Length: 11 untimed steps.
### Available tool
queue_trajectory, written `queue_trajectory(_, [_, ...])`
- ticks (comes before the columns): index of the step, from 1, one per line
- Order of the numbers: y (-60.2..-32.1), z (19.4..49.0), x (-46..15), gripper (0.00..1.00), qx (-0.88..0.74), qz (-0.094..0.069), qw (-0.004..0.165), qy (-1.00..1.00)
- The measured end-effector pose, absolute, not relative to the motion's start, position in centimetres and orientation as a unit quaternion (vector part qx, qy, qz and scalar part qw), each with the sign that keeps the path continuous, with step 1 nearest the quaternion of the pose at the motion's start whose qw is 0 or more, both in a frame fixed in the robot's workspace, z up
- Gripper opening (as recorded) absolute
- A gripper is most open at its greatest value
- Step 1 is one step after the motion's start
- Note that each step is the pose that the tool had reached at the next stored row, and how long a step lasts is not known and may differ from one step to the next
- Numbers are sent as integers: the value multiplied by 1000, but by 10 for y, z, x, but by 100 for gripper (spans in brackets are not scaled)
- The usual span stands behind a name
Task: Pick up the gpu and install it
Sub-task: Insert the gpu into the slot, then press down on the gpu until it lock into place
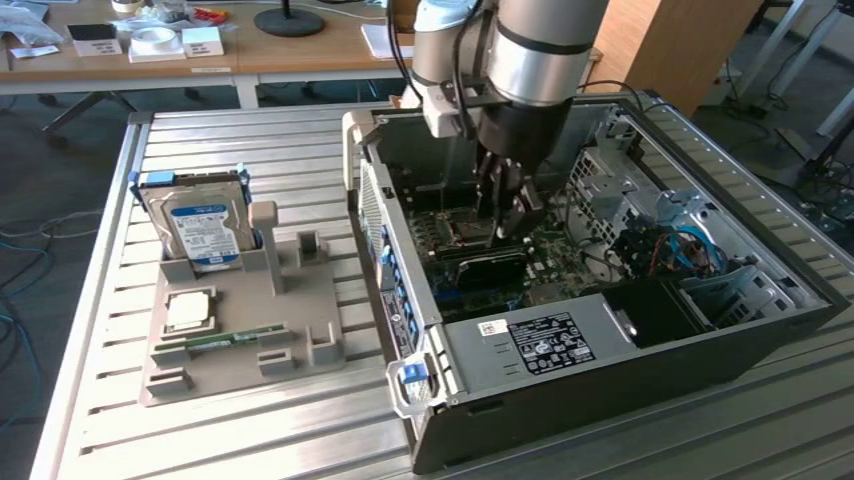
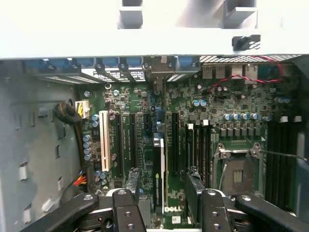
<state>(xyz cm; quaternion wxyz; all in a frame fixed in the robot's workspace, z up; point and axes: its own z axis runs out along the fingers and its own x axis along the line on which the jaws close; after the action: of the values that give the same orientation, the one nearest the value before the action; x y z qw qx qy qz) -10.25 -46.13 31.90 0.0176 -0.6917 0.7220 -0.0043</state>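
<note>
We see a ribbed metal tabletop [image 1: 240, 440] filling most of the exterior view, with wooden desks and clutter along the upper edge of the frame. On the right half lies an open computer case [image 1: 747, 350], its side panel off, so the whole interior is reachable from above; its walls close in the motherboard [image 1: 467, 265] on all sides. The robot arm [image 1: 534, 50] comes down from the upper centre into the case, well clear of the case's rims.

In the left half sits a grey parts holder [image 1: 240, 335], with a silver hard drive [image 1: 200, 225] upright at its upper end, a square chip [image 1: 187, 310] flat below it and a slim green RAM stick [image 1: 220, 342] lying near the lower middle. Bare tabletop surrounds the holder.

The tool [image 1: 510, 222] hangs just above the motherboard at frame centre. In the wrist view its fingers [image 2: 193, 186] are partly open and empty, just over the expansion slots [image 2: 145, 140], beside the white slot [image 2: 104, 142]. The empty CPU socket [image 2: 239, 169] lies to the lower right of that frame.
</note>
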Motion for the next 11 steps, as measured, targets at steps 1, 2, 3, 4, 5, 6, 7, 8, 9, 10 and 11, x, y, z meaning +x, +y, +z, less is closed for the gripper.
queue_trajectory(1, [-461,322,-102,51,-692,-4,18,722])
queue_trajectory(2, [-461,323,-102,51,-692,-5,18,722])
queue_trajectory(3, [-461,323,-102,51,-692,-4,18,722])
queue_trajectory(4, [-461,323,-102,51,-692,-5,18,722])
queue_trajectory(5, [-461,323,-102,51,-692,-5,18,722])
queue_trajectory(6, [-461,323,-102,51,-692,-5,18,722])
queue_trajectory(7, [-461,323,-102,51,-692,-5,18,722])
queue_trajectory(8, [-461,323,-102,51,-692,-5,18,722])
queue_trajectory(9, [-461,323,-102,51,-692,-5,18,722])
queue_trajectory(10, [-461,323,-102,51,-692,-5,18,722])
queue_trajectory(11, [-461,323,-102,51,-692,-5,18,722])
